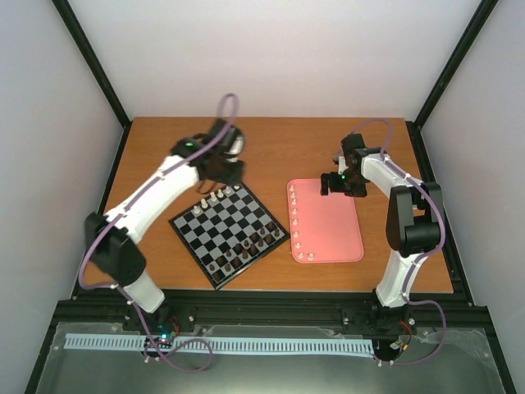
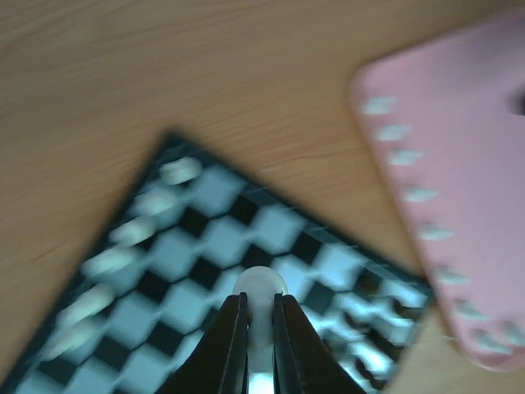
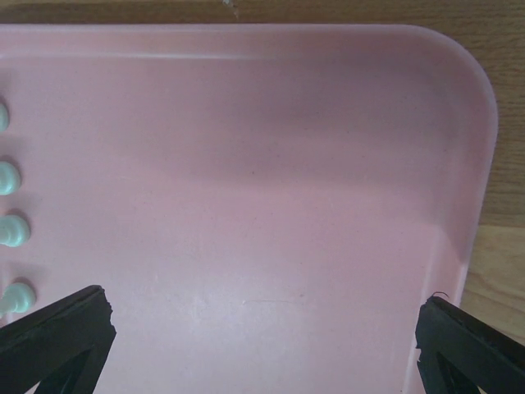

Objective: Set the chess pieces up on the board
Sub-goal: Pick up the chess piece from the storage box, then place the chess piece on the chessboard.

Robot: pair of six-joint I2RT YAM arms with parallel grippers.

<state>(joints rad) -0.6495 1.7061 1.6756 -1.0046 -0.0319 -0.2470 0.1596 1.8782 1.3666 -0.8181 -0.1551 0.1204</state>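
On the left gripper (image 2: 260, 302) the jaws pinch a cream-white piece (image 2: 260, 284) by its stem, its round head showing just above the tips. The wrist view is blurred, but the piece is well clear of the board (image 1: 225, 226) below it. From above, this gripper hangs over the board's 12 o'clock corner. The board lies turned like a diamond on the worktop (image 1: 164, 148), at 9 o'clock of the pink tray (image 1: 332, 226). A row of white chess pieces (image 1: 221, 195) stands along its 11 o'clock edge, and dark pieces (image 1: 250, 246) crowd its 5 o'clock edge. More white pieces (image 1: 295, 222) line the tray's 9 o'clock edge, with a couple at its 7 o'clock corner. On the right gripper (image 3: 264, 304) the jaws are spread wide over bare tray near its 12 o'clock end, holding nothing.
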